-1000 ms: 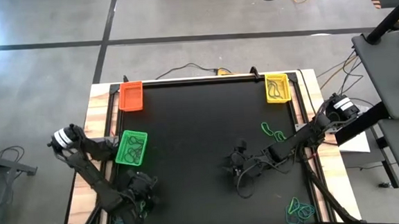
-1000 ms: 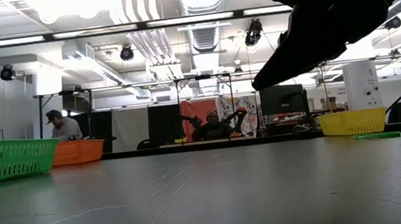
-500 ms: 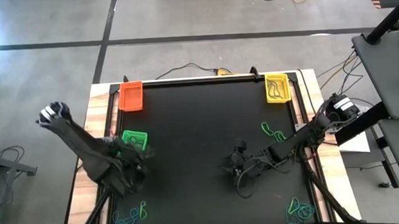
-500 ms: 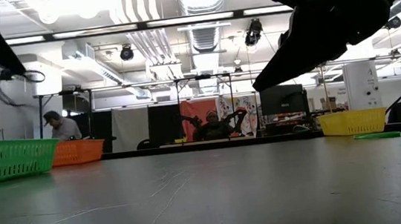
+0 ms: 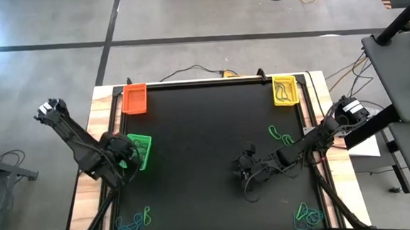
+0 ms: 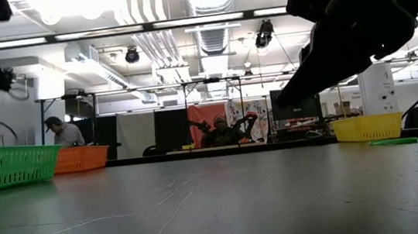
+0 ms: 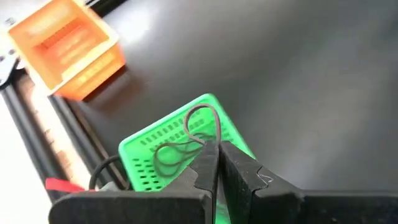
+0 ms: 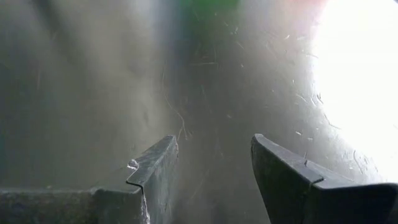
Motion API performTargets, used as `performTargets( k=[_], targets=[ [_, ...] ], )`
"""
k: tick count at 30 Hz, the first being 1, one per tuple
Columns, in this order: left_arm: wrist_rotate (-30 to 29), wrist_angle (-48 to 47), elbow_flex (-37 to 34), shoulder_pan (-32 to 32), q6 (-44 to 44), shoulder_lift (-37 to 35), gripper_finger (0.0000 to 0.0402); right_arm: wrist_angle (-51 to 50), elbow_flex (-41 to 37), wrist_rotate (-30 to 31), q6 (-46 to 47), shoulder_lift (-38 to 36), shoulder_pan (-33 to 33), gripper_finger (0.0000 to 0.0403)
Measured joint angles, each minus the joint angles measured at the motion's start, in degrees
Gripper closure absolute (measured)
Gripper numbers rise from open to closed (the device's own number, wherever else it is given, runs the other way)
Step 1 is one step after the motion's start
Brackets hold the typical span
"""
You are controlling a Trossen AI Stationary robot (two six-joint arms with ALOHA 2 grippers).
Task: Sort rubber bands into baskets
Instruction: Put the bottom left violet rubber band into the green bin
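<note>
Left end effector [image 7: 214, 163] is pinched shut on a grey-brown band [image 7: 202, 124], hanging right above the green basket [image 7: 168, 149] near the table's [image 5: 205, 122] left edge. Right end effector [image 8: 214, 168] sits wide open, holding nothing, low over the table's middle-right. Orange basket [image 5: 135, 98] and yellow basket [image 5: 284, 90] at the far corners, loose bands [image 5: 134, 222] along the near edge
</note>
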Motion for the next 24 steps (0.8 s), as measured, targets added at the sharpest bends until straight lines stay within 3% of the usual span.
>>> performTargets(
  k=[5, 10, 14, 24],
  targets=[
    [3.66, 3.82, -5.45, 0.09, -3.29, 0.98, 0.0401, 0.05, -0.08, 0.00, -0.18, 0.00, 0.00, 0.0204],
    [1.69, 6.01, -3.79, 1.50, -3.20, 3.17, 0.0401, 1.18, -0.08, 0.02, -1.64, 0.00, -0.56, 0.0204],
    [5.66, 6.23, -3.73, 3.88, -0.36, 4.17, 0.0401, 3.87, -0.06, 0.09, -2.86, 0.00, -1.05, 0.0204],
    [16.83, 10.60, -6.00, 18.30, 12.89, 3.68, 0.0401, 7.28, -0.08, 0.00, -4.88, 0.00, -1.12, 0.0204]
  ],
)
